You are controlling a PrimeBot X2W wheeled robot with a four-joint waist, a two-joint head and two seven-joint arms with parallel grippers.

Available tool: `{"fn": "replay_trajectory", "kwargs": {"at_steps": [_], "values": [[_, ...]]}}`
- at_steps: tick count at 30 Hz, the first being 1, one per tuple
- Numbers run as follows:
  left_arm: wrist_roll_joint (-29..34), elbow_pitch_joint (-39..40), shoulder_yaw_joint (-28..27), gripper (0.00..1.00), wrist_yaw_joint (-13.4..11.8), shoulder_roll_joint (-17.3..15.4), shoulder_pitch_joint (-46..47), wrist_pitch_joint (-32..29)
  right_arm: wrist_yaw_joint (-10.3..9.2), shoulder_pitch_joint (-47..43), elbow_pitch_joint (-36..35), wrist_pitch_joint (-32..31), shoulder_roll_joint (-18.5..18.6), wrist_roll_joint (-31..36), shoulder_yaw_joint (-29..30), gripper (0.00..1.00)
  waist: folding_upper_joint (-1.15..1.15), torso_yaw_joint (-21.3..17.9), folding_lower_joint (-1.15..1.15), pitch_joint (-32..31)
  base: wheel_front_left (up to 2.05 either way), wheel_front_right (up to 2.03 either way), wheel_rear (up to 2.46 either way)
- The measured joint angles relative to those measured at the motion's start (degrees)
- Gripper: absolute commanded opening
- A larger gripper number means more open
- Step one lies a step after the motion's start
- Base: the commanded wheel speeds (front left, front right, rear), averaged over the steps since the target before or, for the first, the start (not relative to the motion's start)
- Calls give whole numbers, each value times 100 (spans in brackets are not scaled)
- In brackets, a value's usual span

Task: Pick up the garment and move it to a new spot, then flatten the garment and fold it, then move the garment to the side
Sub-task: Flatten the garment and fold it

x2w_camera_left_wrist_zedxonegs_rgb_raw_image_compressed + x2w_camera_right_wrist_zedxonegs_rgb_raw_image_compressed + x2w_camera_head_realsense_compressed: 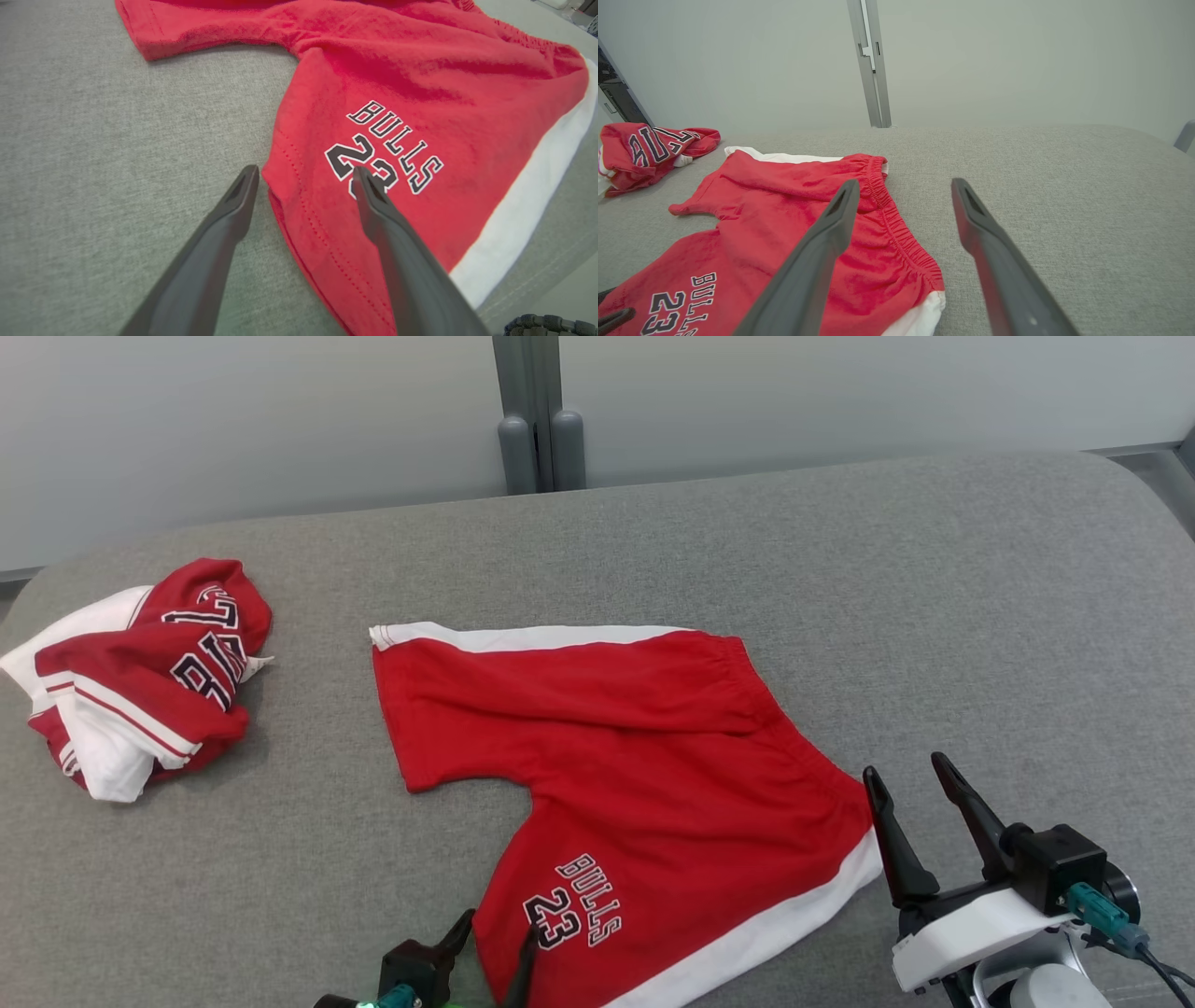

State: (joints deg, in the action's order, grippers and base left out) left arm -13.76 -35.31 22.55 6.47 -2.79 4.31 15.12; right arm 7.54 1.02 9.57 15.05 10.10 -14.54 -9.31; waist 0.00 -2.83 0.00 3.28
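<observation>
The garment [644, 775] is a pair of red shorts with white side stripes and "BULLS 23" print, spread flat on the grey surface [840, 569]. My left gripper [499, 933] hovers open at the hem of the near leg; in the left wrist view the garment [420, 93] lies ahead and the left gripper [303, 175] straddles the leg's hem corner, one finger over the printed number. My right gripper [910, 784] stands open just right of the waistband corner. In the right wrist view the right gripper [903, 186] points past the garment's [784, 219] elastic waistband.
A crumpled red and white jersey [140, 672] lies at the far left of the surface, also seen as the jersey [649, 151] in the right wrist view. A grey post [537, 420] stands against the pale wall behind. Bare grey surface stretches to the right.
</observation>
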Motion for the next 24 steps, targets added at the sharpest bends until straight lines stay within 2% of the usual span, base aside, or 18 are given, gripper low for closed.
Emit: {"fn": "replay_trajectory", "kwargs": {"at_steps": [2, 3, 4, 5, 11, 21, 22, 23, 24], "values": [[-122, -136, 110, 100, 0, 0, 90, 1, 0, 33, 4, 0, 5, -8, -4, 100, 0, -27, 0, 33, 0, 0, 0], [-149, -182, 144, 34, 0, 0, 120, 0, 0, 43, 4, 0, 7, -9, -5, 100, 0, -37, 0, 45, 0, 0, 0], [-204, -211, 168, 5, -3, 0, 165, 1, 0, 44, 4, 0, 11, -10, -4, 100, 0, -46, 0, 60, 0, 0, 0], [-268, -234, 191, 0, -27, 0, 222, 0, 0, 48, 4, 0, 12, -16, -5, 100, 0, -54, 0, 74, 0, 0, 0], [-279, -305, 147, 0, -96, 1, 593, 0, 0, 70, 3, 0, 15, -16, -4, 100, 0, -83, 0, 123, 0, 0, 0], [-70, -99, -646, 0, -159, -221, 1292, 1, 0, 146, 32, 0, 30, -16, 10, 100, 0, -174, 0, 130, 0, 0, 0], [-53, -146, -691, 31, -159, -221, 1309, 0, 0, 146, 38, 0, 29, -16, 7, 100, 0, -185, 0, 125, 0, 0, 0], [-20, -192, -731, 91, -159, -224, 1311, 1, 0, 146, 44, 0, 24, -16, 1, 100, 0, -194, 0, 118, 0, 0, 0], [-7, -215, -762, 100, -159, -227, 1311, 0, 0, 145, 49, 0, 19, -16, -2, 100, 0, -200, 0, 111, 0, 0, 0]]}}
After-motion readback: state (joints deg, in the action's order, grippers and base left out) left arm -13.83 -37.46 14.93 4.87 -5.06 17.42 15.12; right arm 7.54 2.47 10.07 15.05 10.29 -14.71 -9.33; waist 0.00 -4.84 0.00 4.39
